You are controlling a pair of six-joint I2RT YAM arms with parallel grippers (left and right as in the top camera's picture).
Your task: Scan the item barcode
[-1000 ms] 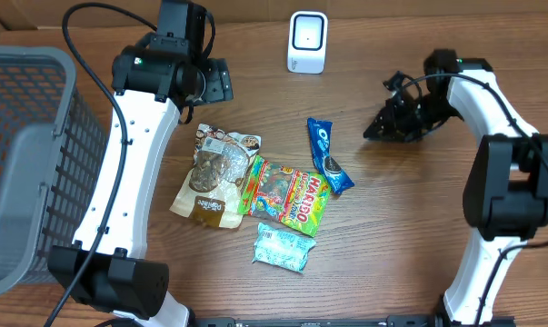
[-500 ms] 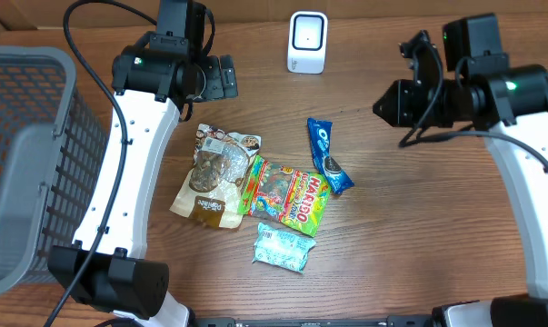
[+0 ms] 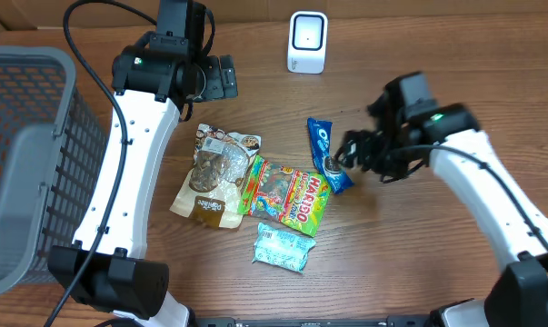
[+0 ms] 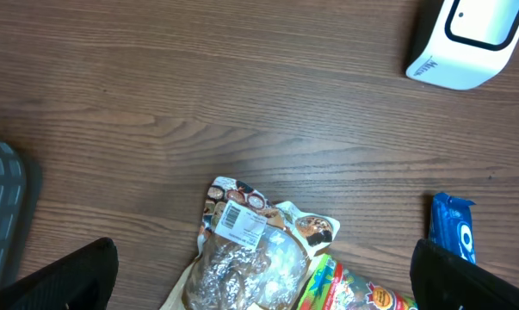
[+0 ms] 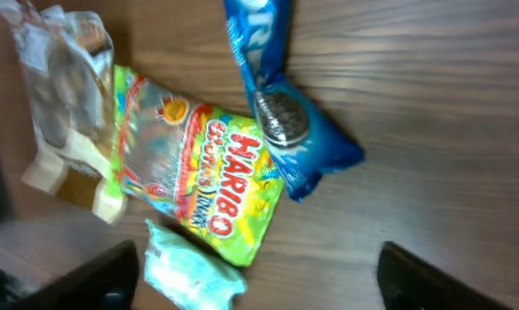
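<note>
**Right arm (image 3: 473, 180) swings in over the Oreo packet (image 3: 318, 134)**

The right gripper (image 3: 350, 153), a second ago bunched shut out at the right side of the table (image 3: 419, 272) and then lifted high near the back edge, now hangs just beside the lower end of the blue packet. Its jaws are spread wide where they were pinched together. Its wrist camera now looks down on the Oreo packet and the Haribo bag (image 5: 199, 185). Across the table, the left gripper (image 3: 221, 80) stands a shade wider open than a second ago.
</note>
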